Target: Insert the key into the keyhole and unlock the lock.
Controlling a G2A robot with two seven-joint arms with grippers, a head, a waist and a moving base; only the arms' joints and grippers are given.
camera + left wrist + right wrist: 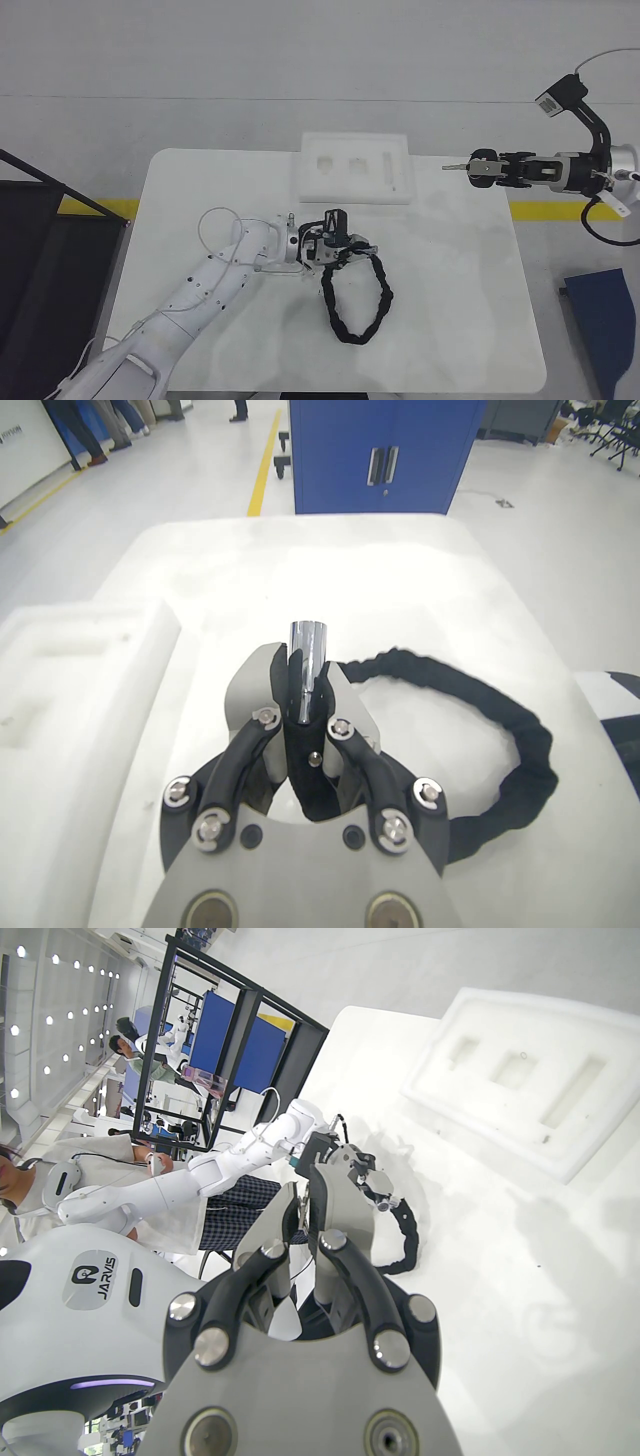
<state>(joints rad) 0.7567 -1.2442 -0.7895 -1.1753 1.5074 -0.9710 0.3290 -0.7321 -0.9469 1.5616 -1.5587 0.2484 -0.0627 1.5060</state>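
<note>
Top view is showing the 2 arms well apart: the left gripper (335, 240) is sitting over the middle of the table (470, 300), clamped on the lock (345, 245), while the right gripper (470, 168) is hanging above the far right part of the table, its fingers pinched together on the key (453, 167), whose silver tip is poking out to the left. The job in hand, as I am reading it, is bringing key to keyhole, and doing it well is meaning lining the blade up with the barrel's axis first, then sliding straight in, with the left arm bracing the lock against the push and the twist. Left wrist view is giving the best look at the lock: a short chrome barrel (309, 640) standing out past the fingertips, gripped on both sides by the dark pads (280, 680), with a chain in a black fabric sleeve (525, 750) looping away to the right and lying slack on the table. That loose chain is looking likely to drag if the barrel is lifted. The keyhole itself is too small to make out. A white foam tray (400, 190) with 3 pockets is lying at the far edge, between the arms.
</note>
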